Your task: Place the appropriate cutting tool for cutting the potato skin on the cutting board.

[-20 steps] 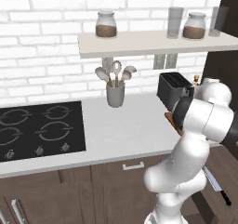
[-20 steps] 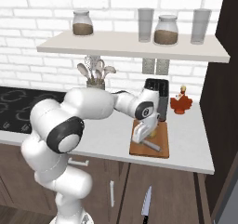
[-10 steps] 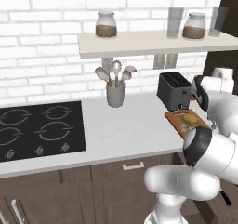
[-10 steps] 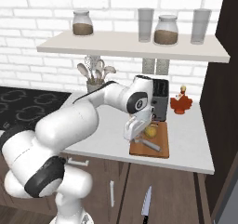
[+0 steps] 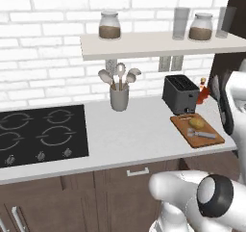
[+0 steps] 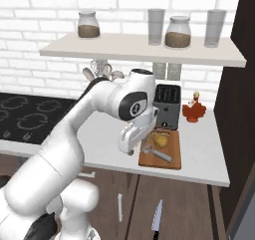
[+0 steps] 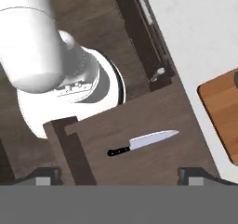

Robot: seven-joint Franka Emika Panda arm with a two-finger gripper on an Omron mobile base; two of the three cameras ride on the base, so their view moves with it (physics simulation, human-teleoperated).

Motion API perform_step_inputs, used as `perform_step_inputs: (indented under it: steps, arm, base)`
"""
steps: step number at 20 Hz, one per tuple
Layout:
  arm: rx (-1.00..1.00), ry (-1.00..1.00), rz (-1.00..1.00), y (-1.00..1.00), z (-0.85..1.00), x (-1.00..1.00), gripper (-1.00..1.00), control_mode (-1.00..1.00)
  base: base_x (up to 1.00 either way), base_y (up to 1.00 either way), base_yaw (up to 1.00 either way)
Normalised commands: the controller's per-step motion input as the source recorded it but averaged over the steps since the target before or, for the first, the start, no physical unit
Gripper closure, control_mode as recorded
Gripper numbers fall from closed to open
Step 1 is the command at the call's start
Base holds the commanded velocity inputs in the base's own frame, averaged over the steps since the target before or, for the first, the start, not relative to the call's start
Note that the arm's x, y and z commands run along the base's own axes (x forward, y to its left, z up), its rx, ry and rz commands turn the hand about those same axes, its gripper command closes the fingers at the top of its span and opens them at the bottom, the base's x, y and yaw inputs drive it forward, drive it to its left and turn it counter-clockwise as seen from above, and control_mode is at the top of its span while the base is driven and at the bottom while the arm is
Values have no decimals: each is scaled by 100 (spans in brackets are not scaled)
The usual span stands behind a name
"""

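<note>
Two things on the cutting board (image 5: 202, 137) at the right end of the counter (image 5: 129, 135): the potato (image 5: 197, 122) toward the far side, and the slim grey cutting tool (image 5: 203, 134) just near of it, flat on the wood. Judged from that, goal met; nothing left but to pull the arm clear. Also seen from the right: board (image 6: 160, 157), potato (image 6: 159, 140), tool (image 6: 158, 153). Gripper (image 6: 128, 143) hanging at the board's left edge, clear of the tool, nothing between the fingers; tips set wide apart at the bottom corners of the hand view. A kitchen knife (image 7: 143, 142) lying in the open drawer below the counter, untouched. Tool's head too small to make out. Toaster (image 5: 180, 94) just beyond the board.
</note>
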Motion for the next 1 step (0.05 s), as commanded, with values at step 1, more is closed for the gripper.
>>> perform_step_inputs:
  steps: [1]
  arm:
    - [0, -5, 0, 21, 76, -75, -100, -100]
  base:
    - [0, 0, 0]
